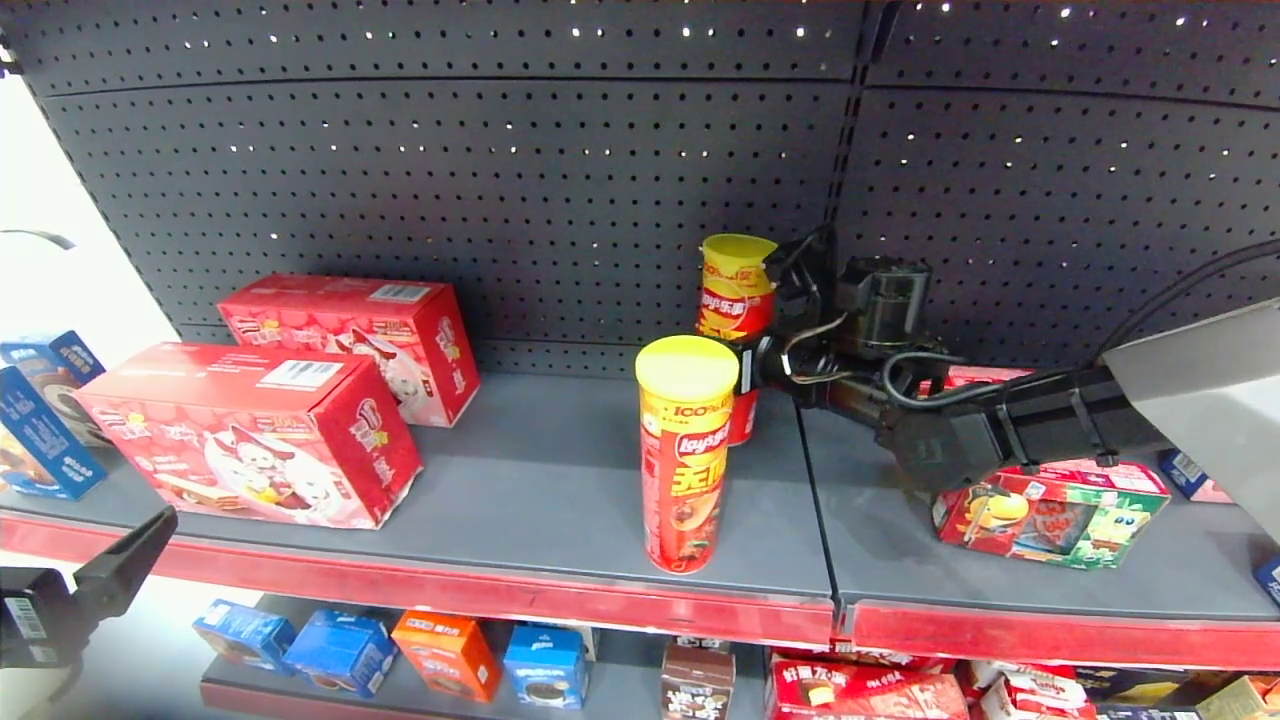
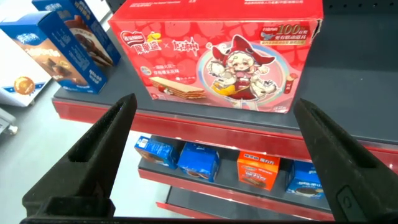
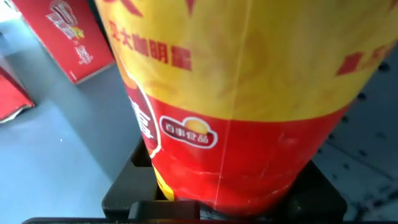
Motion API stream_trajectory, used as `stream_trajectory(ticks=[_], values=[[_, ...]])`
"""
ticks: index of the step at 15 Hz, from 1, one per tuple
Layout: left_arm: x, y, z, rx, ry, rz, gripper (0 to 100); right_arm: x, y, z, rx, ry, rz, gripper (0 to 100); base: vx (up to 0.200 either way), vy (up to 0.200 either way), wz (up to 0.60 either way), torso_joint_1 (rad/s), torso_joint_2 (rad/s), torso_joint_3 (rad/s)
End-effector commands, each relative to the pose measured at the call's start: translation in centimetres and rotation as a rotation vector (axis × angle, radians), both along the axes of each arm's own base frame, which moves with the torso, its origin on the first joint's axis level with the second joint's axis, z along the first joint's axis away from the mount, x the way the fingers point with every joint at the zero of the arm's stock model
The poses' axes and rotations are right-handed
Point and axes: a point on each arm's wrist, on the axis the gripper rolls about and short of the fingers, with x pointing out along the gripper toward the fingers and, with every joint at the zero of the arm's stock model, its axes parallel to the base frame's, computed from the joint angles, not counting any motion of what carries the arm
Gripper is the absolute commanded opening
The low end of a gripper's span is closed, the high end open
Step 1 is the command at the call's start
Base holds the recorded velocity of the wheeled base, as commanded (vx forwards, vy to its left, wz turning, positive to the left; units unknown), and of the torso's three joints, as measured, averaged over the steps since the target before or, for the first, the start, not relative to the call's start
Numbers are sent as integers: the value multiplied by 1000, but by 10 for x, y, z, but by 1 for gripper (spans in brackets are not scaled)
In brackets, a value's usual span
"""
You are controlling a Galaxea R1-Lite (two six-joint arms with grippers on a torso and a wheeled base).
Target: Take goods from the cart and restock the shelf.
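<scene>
Two tall red chip cans with yellow lids are in view, one standing on the grey shelf (image 1: 560, 480) and one held just above it. The front can (image 1: 685, 450) stands free near the shelf's red front edge. The back can (image 1: 735, 290) is close to the pegboard wall, with my right gripper (image 1: 748, 365) shut on its middle from the right. In the right wrist view this can (image 3: 249, 93) sits between the black jaws of the right gripper (image 3: 224, 199). My left gripper (image 2: 214, 102) hangs open and empty in front of the shelf's left part, below its edge; it also appears in the head view as the left gripper (image 1: 90, 590).
Two large red wafer boxes (image 1: 250, 435) (image 1: 350, 325) lie on the shelf's left half, with blue boxes (image 1: 40, 420) beside them. A colourful cartoon box (image 1: 1050, 510) lies under my right arm. Small blue and orange boxes (image 2: 258, 171) fill the shelf below.
</scene>
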Motion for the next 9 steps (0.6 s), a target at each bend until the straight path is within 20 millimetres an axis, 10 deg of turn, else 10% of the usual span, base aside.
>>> stream_trajectory(ticks=[1,9], values=[[0,0,0,1,-1,1,100,3,3,-9,1,-4,1,0,0,0,0,0,0,0],[0,0,-1,0,5,1,100,4,12,-28,-19,24,1,0,0,0,0,0,0,0]])
